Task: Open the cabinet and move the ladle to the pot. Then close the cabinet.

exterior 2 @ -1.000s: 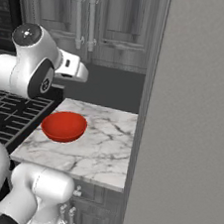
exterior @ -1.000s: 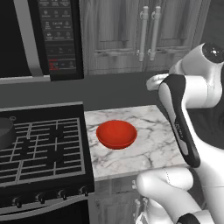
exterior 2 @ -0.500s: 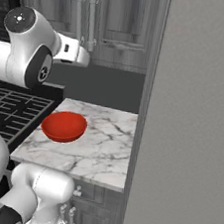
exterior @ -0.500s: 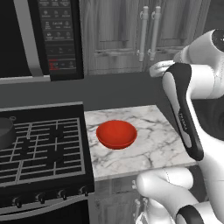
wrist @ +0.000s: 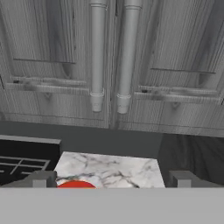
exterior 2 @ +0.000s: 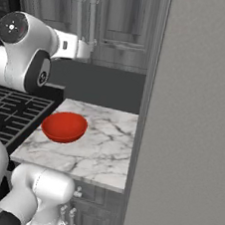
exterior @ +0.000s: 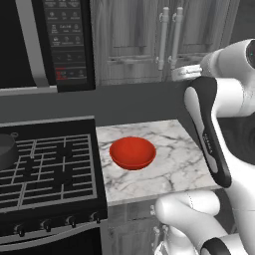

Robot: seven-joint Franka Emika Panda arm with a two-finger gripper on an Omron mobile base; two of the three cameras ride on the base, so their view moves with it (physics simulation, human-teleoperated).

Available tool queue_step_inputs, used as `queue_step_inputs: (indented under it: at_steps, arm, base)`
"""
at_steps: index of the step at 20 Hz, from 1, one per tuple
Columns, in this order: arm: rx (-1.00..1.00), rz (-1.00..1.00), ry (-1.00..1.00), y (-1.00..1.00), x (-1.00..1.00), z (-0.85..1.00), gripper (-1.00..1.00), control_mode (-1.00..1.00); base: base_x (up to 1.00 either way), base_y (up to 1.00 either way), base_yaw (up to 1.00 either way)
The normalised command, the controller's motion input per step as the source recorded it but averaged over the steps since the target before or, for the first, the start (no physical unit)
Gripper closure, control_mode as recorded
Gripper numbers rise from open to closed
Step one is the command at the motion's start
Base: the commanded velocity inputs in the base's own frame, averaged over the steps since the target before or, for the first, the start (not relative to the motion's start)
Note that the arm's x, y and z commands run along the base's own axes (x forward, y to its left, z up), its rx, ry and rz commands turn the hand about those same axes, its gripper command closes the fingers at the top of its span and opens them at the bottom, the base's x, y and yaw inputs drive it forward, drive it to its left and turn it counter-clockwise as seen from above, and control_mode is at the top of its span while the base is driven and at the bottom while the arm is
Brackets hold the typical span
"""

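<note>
The grey wood-grain cabinet (exterior: pixel 134 40) hangs on the wall with both doors shut. Its two silvery bar handles (wrist: pixel 97 57) stand side by side at the middle seam. My gripper (exterior: pixel 179 73) hovers just in front of the lower ends of the handles, level with the doors' bottom rail, touching nothing. In the hand view its fingertips (wrist: pixel 43 178) stand wide apart, so it is open and holds nothing. In the right base view the gripper (exterior 2: pixel 91 46) points at the cabinet (exterior 2: pixel 121 20). The dark grey pot (exterior: pixel 5 149) sits on the stove at the far left edge. The ladle is hidden.
A red bowl (exterior: pixel 132 153) rests on the marble counter (exterior: pixel 174 159) below my hand. The black stove (exterior: pixel 50 169) lies left of it, under the black microwave (exterior: pixel 45 45). A tall grey panel (exterior 2: pixel 194 120) walls off the right side.
The arm has risen and reached forward, carrying the hand up from in front of the backsplash toward the bottom of the cabinet handles. The bowl and doors have not moved.
</note>
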Motion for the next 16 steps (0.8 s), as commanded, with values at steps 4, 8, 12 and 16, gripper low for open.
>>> queue_step_inputs:
  at_steps: [4,8,12,16]
  arm:
    - [0.0,-0.01,-0.03,-0.02,0.13,0.26,-1.0,-1.0]
    - [0.0,0.0,0.02,-0.1,0.14,0.19,-1.0,-1.0]
    - [0.01,0.0,0.02,-0.26,0.09,0.16,-1.0,-1.0]
    - [0.0,0.0,0.0,-0.18,0.18,0.08,-1.0,-1.0]
  base:
    - [0.0,0.0,0.0]
    - [0.0,0.0,0.0]
    - [0.0,0.0,0.0]
    - [0.0,0.0,0.0]
